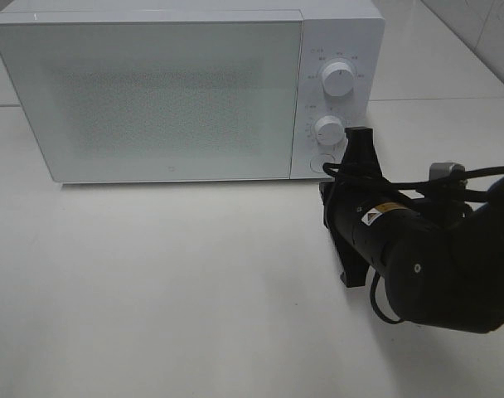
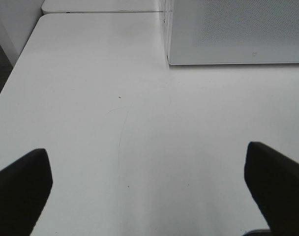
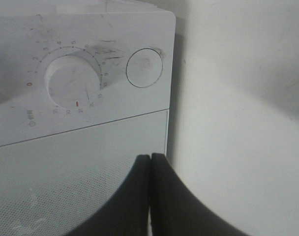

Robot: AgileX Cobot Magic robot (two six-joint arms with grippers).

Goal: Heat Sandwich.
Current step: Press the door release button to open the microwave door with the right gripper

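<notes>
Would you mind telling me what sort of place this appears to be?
Probably a robot test bench staged as a kitchen corner: a white microwave, door closed, sits on a plain white table, and a black robot arm is at its controls.

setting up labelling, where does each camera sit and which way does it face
exterior high: high in front, looking down at the boxy white microwave oven on the white table; black right arm and right gripper show.
left wrist: low over the table, facing the microwave's door; open left gripper frames it.
right wrist: close to the control panel, facing its lower white dial and round button; shut right gripper shows.
shared: exterior high and right wrist both show that dial and button.
</notes>
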